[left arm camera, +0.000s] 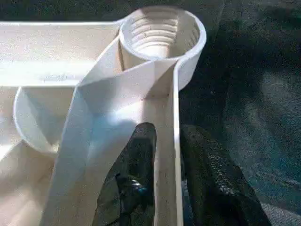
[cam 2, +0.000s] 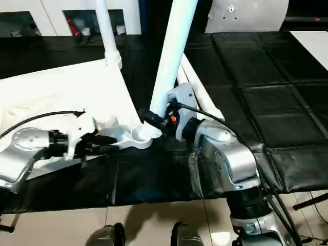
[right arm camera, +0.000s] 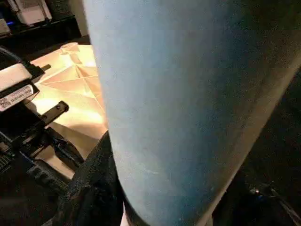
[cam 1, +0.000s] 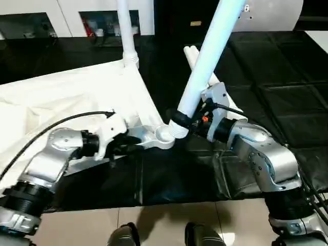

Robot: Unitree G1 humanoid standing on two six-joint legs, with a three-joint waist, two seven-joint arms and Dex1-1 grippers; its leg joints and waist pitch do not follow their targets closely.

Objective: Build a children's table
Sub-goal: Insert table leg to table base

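Grippers, both clamped: your left gripper (left arm camera: 164, 155) pinches the ribbed tabletop (cam 1: 77, 92) rim by its threaded corner socket (left arm camera: 162, 35); your right gripper (cam 1: 179, 120) grips the smooth tapered leg (cam 1: 207, 56).

Bright overhead light washes out the white tabletop (cam 1: 77, 92) and glares off the silver forearms in the head views, above a dark mat (cam 1: 266, 77). Wrist views are dim and warm-toned; the held leg (right arm camera: 188, 108), very close, looks bluish and blurred

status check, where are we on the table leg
Left gripper clamped on tabletop rim by near corner socket. Right gripper holding leg, tilted, threaded tip at socket mouth, not seated. Far leg already upright. Nothing blocking.
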